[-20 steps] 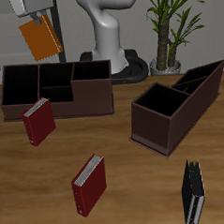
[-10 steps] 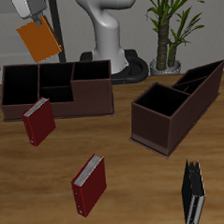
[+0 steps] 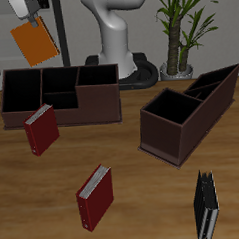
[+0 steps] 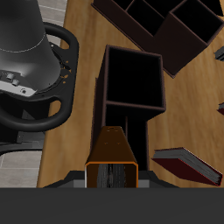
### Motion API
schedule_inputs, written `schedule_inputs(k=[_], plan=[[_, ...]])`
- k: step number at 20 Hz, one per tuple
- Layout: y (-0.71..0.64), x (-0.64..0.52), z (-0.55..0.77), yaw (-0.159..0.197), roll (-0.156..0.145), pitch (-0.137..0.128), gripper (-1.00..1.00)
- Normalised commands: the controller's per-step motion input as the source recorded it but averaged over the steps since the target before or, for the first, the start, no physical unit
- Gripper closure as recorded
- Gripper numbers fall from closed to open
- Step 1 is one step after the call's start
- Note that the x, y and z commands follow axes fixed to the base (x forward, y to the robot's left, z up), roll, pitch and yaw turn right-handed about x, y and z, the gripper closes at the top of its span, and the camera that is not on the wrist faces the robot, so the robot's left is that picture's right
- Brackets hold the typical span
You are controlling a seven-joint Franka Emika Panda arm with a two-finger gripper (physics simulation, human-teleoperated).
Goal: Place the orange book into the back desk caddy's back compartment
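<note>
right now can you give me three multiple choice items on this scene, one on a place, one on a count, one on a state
1. Where is the orange book?
A. in the air over the back desk caddy
B. flat on the table
C. inside the slanted caddy

2. How many dark red books show in the exterior view?
A. one
B. two
C. four

3. What are the jaws of the gripper doing?
A. open, empty
B. shut on the orange book
C. shut on the black book

Answers: 1 A, it hangs clear above the caddy. 2 B, one stands near the caddy, one sits nearer the table's front edge. 3 B, the wrist view shows the book between them.

The orange book (image 4: 114,157) hung (spine outward) above the back desk caddy (image 4: 131,87); a red book (image 4: 188,164) stood beside it.
</note>
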Motion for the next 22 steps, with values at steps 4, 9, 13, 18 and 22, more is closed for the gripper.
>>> schedule_inputs(k=[4, 9, 13, 18, 22], plan=[[-0.01, -0.06, 0.04, -0.006, -0.018, -0.015, 1.0], [-0.08, -0.01, -0.01, 0.007, -0.026, -0.005, 1.0], [-0.04, 0.02, -0.02, 0.057, -0.007, -0.029, 1.0], [-0.06, 0.01, 0.0, -0.043, 0.004, -0.003, 1.0], [-0.23, 0.04, -0.13, -0.04, -0.036, 0.011, 1.0]])
